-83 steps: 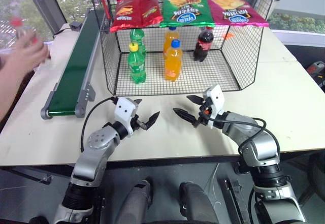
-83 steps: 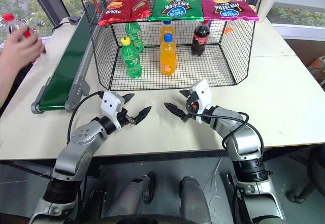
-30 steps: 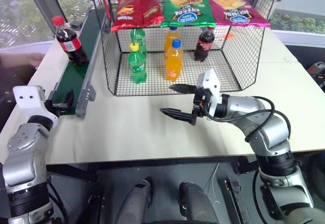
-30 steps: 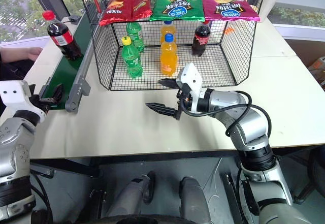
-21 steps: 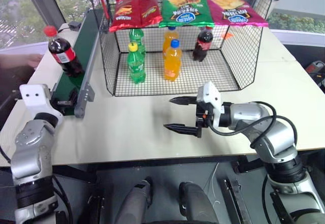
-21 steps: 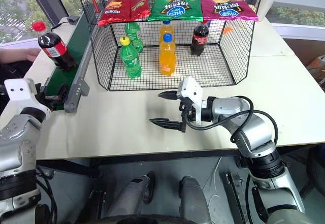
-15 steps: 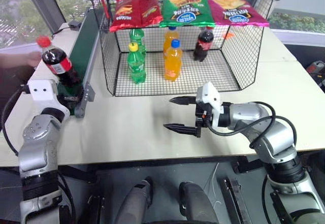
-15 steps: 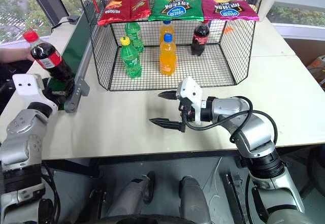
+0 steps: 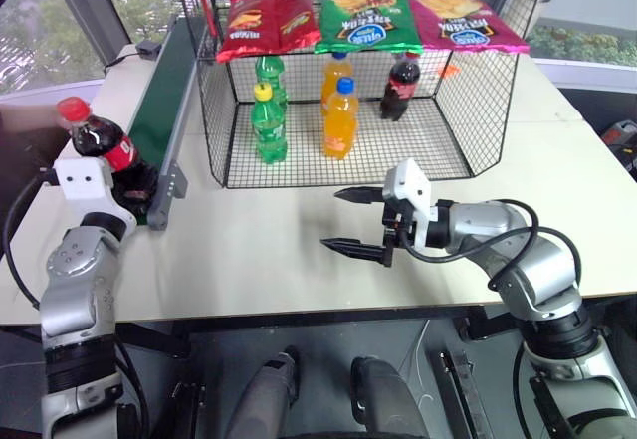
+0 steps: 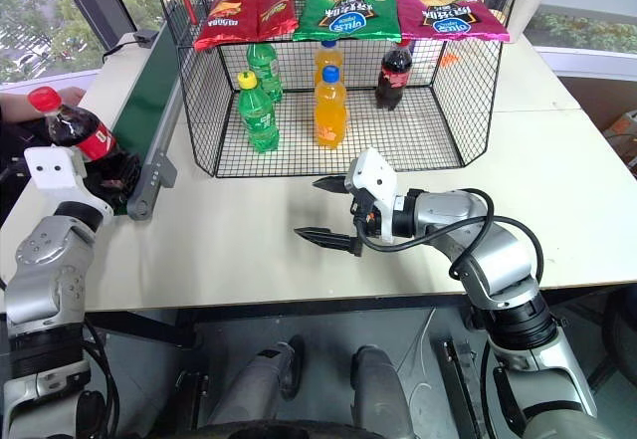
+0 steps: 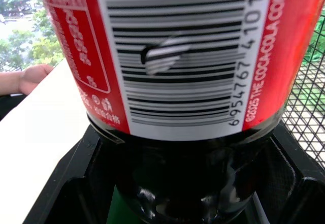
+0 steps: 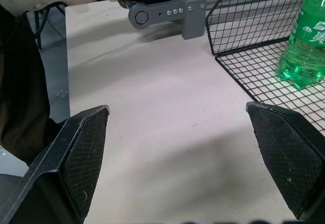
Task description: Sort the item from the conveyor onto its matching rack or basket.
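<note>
Left gripper (image 9: 127, 182) clenched low on the cola bottle (image 9: 100, 142), fingers (image 11: 76, 183) hugging the dark base just under the red label, bottle tilted with red cap leaning away from the cage. Grasp step looks done, at the near end of the conveyor (image 9: 164, 96); whether the bottle base is off the belt yet, hard to tell, since the wrist block hides that contact. Right gripper (image 9: 350, 222) released, jaws wide, nothing between them, hovering over bare table (image 9: 269, 250) in front of the cage, pointing toward the left arm, well apart from the bottle. Beyond the right jaws, the black wire cage (image 9: 478, 110) with chip bags (image 9: 366, 19) across its top edge; inside, green soda bottles (image 9: 267, 122), orange soda bottles (image 9: 340, 118), and a second cola bottle (image 9: 400, 86) at the back on the side farthest from the belt. A person's hand (image 10: 45, 101) just behind the held bottle at the table edge. Next move, by judgement: lift clear of the belt frame, carry across toward the cage, perhaps pass to the open right jaws, then set down upright beside the other cola without knocking the green and orange ones. Tilt needs righting first; grip so low risks toppling.
</note>
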